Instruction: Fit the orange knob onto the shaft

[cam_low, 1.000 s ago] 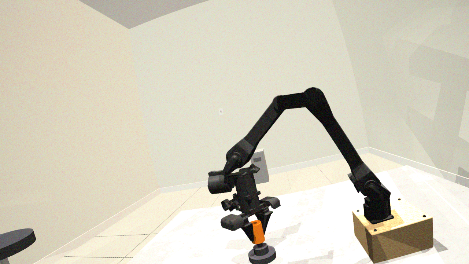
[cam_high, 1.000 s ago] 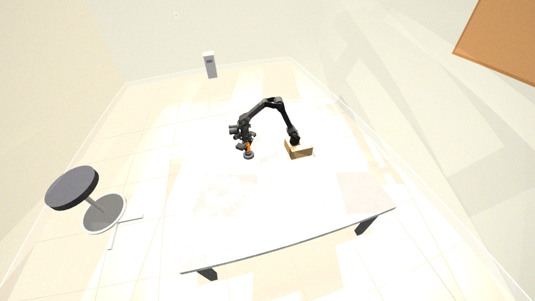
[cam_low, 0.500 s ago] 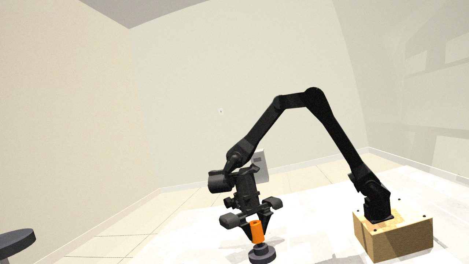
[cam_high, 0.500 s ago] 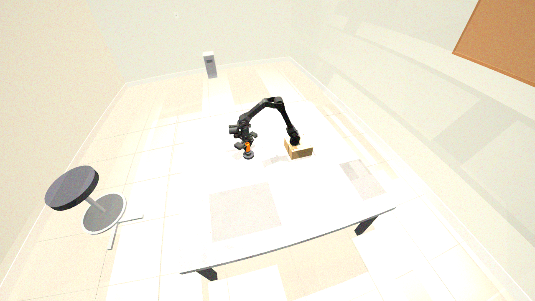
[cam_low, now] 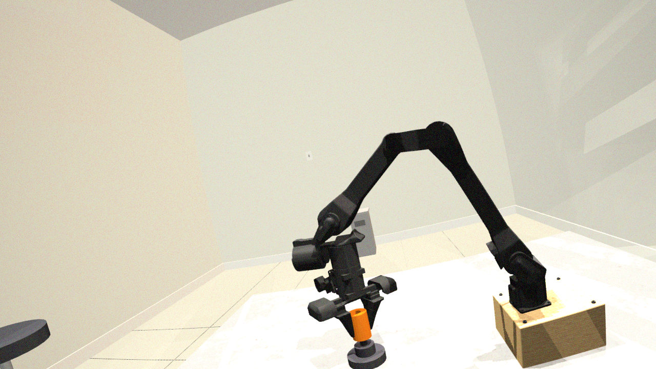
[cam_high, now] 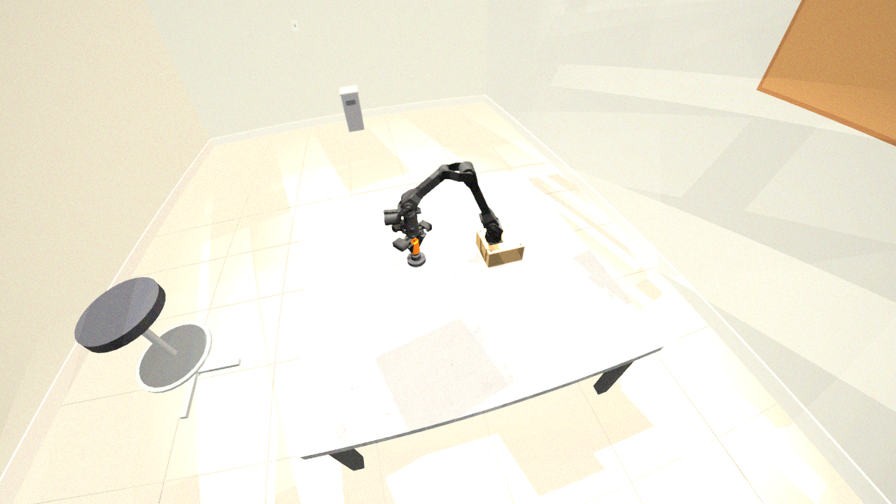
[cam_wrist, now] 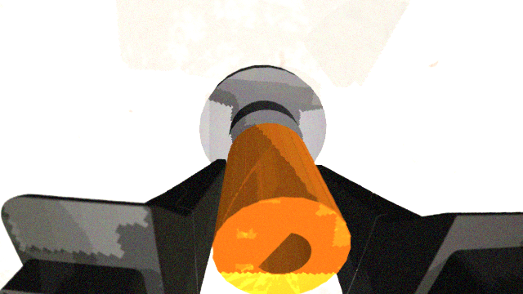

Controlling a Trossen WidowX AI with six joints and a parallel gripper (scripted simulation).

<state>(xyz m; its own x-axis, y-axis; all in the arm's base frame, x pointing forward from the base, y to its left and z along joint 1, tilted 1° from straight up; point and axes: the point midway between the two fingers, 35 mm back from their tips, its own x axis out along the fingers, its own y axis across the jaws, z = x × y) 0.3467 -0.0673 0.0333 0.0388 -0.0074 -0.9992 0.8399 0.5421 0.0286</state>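
Note:
My gripper (cam_high: 415, 246) (cam_low: 362, 327) (cam_wrist: 269, 171) is shut on the orange knob (cam_high: 416, 250) (cam_low: 361, 323) (cam_wrist: 270, 171) and holds it roughly upright over the round pedestal (cam_high: 410, 262) (cam_low: 367, 360) (cam_wrist: 261, 83). A short piece of the dark shaft (cam_low: 363, 342) shows between the knob's lower end and the pedestal's raised collar in the exterior view, so the knob stands above the collar. In the wrist view the D-shaped hole shows in the knob's top, its flat side running diagonally on the upper left. The shaft's flat side is hidden.
The arm's wooden base box (cam_high: 505, 255) (cam_low: 564, 332) stands to the right of the pedestal on the white table (cam_high: 538, 325). A dark round stool (cam_high: 122, 313) (cam_low: 22, 337) stands off the table at the left. A grey cabinet (cam_high: 352, 113) (cam_low: 368, 238) stands behind.

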